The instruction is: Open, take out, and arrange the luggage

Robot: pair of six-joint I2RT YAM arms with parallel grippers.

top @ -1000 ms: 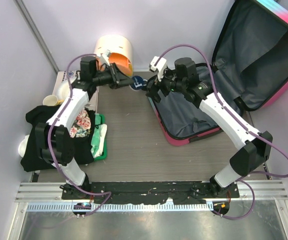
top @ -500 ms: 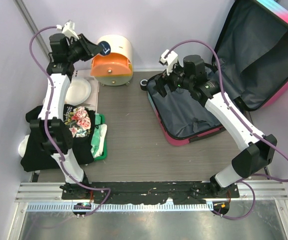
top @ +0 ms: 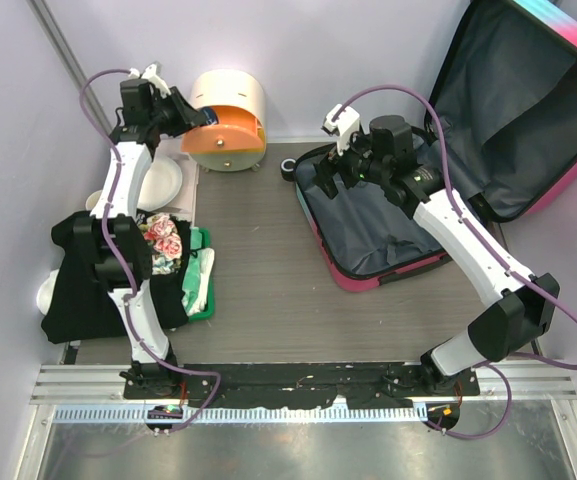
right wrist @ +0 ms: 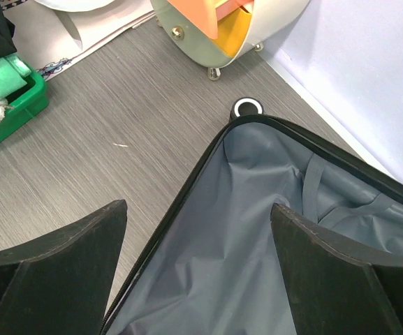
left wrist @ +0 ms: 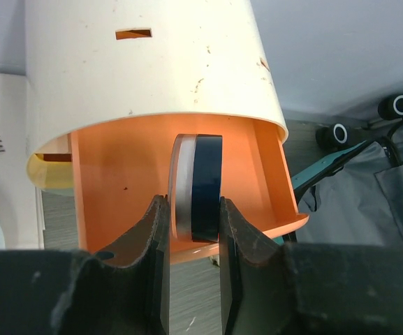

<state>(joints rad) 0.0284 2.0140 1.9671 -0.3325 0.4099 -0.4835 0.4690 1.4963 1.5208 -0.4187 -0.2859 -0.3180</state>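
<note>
**Open suitcase, and a disc at the orange drawer**

The luggage (top: 388, 225) lies open on the right side of the table (top: 258, 290). Its lid (top: 508, 110) stands up and leans back toward the wall. The inside is dark grey cloth, and only loose folds and a strap show in it. A roll of black tape (right wrist: 247, 107) sits at its far corner.

The right gripper (top: 330, 170) hangs over the left edge of the luggage. Its two fingers are spread wide apart and hold nothing.

At the back stands the round cream box (top: 230, 100). Its orange drawer (left wrist: 117, 188) is pulled out. The left gripper (left wrist: 193, 209) squeezes a round disc (left wrist: 198, 181), dark blue on one side and white on the other. The disc stands on its edge right at the mouth of the drawer.

On the left, a green tray (top: 199, 238) has white things in it. A flowery cloth (top: 163, 240) and a black cloth (top: 73, 290) lie beside it. A white plate (top: 158, 182) sits behind them.
</note>
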